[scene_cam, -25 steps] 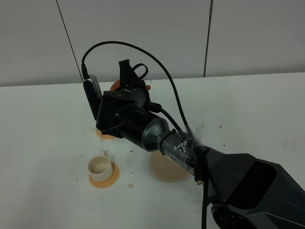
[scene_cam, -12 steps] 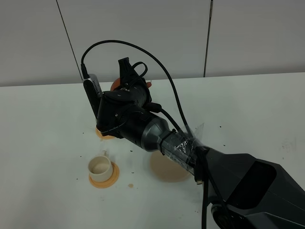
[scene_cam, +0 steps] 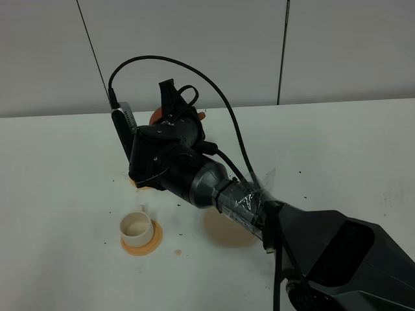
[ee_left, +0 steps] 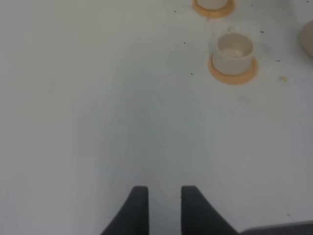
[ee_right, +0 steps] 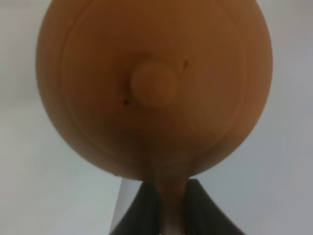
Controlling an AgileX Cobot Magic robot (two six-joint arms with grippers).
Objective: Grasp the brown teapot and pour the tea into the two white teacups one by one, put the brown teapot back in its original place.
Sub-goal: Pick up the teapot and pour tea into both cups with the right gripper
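One pour step is in hand, by my reading.

**Pot:** The brown teapot (ee_right: pixel 154 83) is off the table and carried in the air. The right wrist view faces its lid, with the knob central and the body filling most of the frame. The loop handle (ee_right: pixel 165 180) runs down between the jaws of the right gripper (ee_right: pixel 170 200), which are pressed together on it in a firm pinch. In the high view the arm reaches across to the left half and hides nearly all of the pot. Only reddish slivers show on either side of the wrist, above the far coaster (scene_cam: pixel 138 183).

**Cups:**
- The far teacup (ee_left: pixel 213 3) is cut off at the frame edge in the left wrist view and hidden under the arm in the high view, so its contents cannot be read.
- The near teacup (scene_cam: pixel 136 225) stands upright on its orange coaster (scene_cam: pixel 144 245), apart from the pot. Its interior is pale, and I cannot tell whether it holds tea.
- No stream is visible in any view.

**Return spot:** The beige disc (scene_cam: pixel 224 233) is bare and partly behind the forearm.

**Idle arm:** The left gripper (ee_left: pixel 161 208) is high over the table (scene_cam: pixel 58 155), well apart from the cups, with nothing between its fingers. A narrow slit shows between them, so it is not fully closed.

**Status:** Grasp and lift are done. The pour is apparently at the far cup. Left to do: fill any cup not yet filled, then set the pot back on the disc.
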